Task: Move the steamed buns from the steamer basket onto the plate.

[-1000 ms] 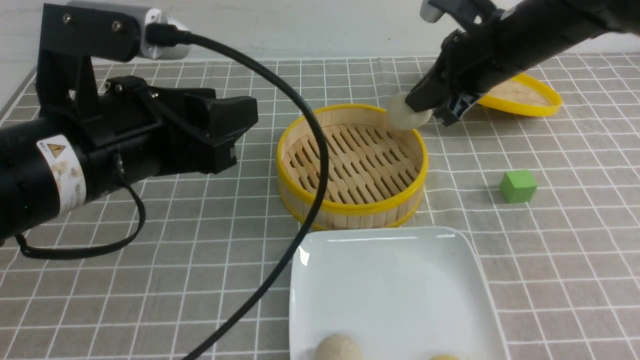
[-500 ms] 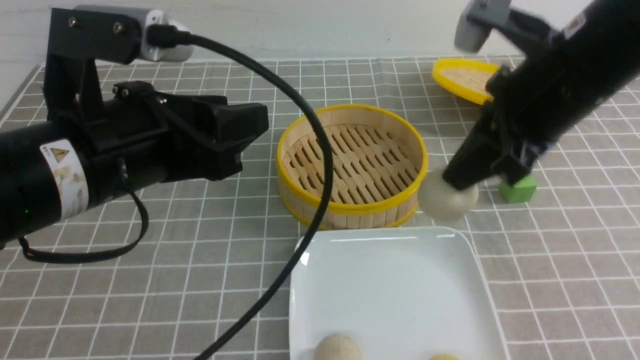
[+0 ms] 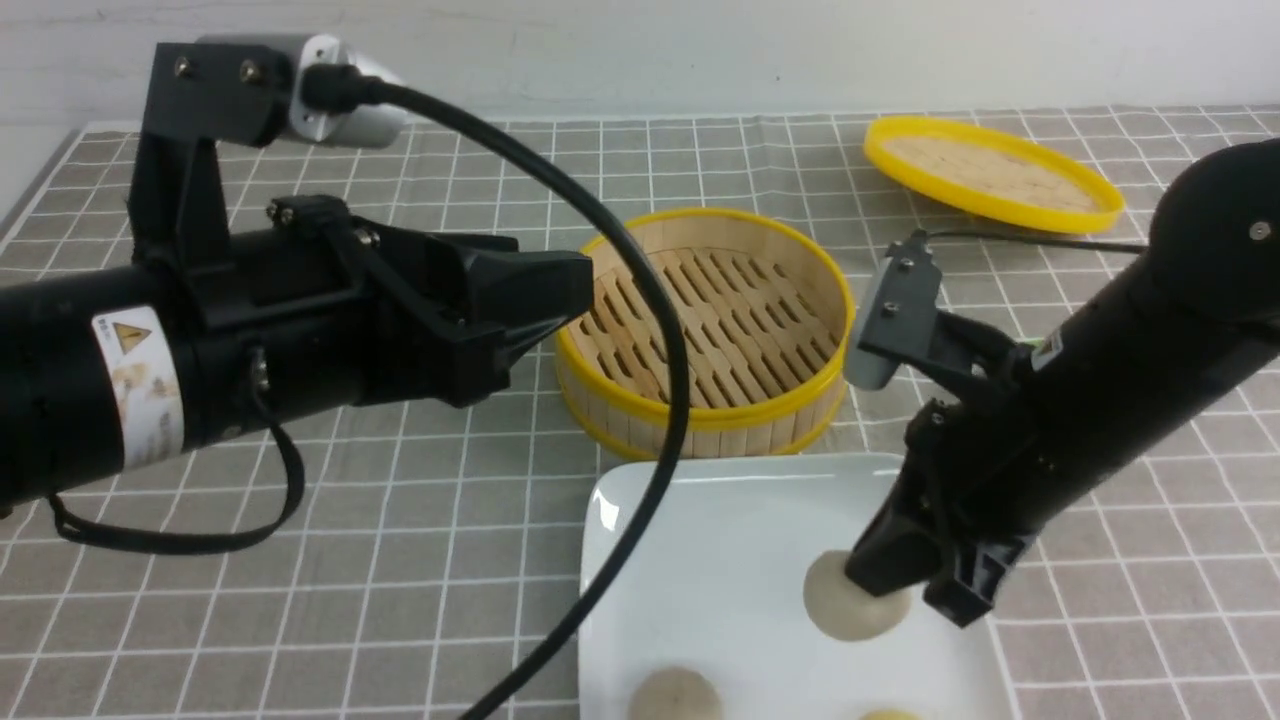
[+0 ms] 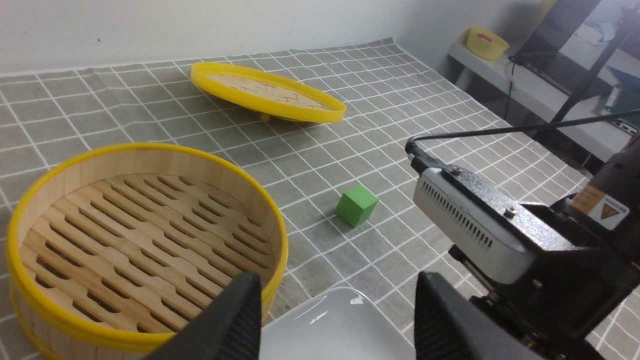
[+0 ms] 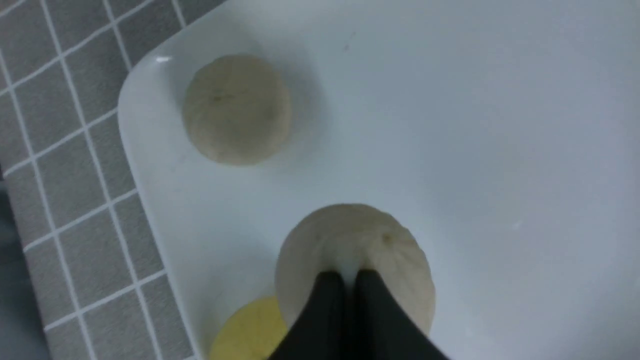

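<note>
Your right end effector (image 3: 905, 592) was pinched tight on the top of a cream-white bun (image 3: 838, 608). Its two dark fingers (image 5: 325, 305) almost met in the dough. It held that bun low over the right part of the plate (image 3: 720, 530). You could not tell from any view whether the bun's underside touched the glaze. The second cream-white bun (image 3: 675, 696) lay on the plate toward its near left side, well apart from the held one. The pale yellow bun (image 3: 888, 714) lay at the plate's near edge, just beside the held bun in the right wrist view. The steamer basket (image 3: 700, 415) stood upright just behind the plate, with its slatted floor in plain sight. Your left end effector (image 4: 337, 300) hung with its jaws spread wide and gripped nothing. It was above the checked cloth (image 3: 420, 560) near the basket's left rim. The round yellow-rimmed lid (image 3: 990, 175) lay at the far right of the worktop. The green cube (image 4: 356, 205) sat on the cloth between the lid and the plate, to the right of the basket.
</note>
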`<action>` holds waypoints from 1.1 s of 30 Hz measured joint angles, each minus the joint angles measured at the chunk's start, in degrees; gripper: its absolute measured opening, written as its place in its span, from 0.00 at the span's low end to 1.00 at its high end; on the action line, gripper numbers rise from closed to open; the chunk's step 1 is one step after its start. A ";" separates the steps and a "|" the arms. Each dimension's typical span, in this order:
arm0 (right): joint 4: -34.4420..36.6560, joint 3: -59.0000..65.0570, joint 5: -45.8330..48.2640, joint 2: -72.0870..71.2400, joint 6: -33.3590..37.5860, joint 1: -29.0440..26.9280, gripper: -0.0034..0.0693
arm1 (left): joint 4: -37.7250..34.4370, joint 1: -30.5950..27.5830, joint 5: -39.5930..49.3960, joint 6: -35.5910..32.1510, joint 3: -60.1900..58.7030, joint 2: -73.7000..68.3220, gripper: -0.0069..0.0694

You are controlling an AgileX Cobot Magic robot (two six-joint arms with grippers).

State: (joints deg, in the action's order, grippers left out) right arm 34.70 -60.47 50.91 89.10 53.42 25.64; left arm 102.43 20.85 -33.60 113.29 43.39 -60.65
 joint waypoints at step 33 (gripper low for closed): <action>4.71 0.39 -17.22 -1.37 5.78 0.00 0.74 | -0.15 0.00 10.62 -3.56 0.00 0.00 0.65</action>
State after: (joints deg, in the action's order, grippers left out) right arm 39.41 -60.08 33.69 87.73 59.20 25.64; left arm 102.28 20.85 -22.98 109.74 43.39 -60.65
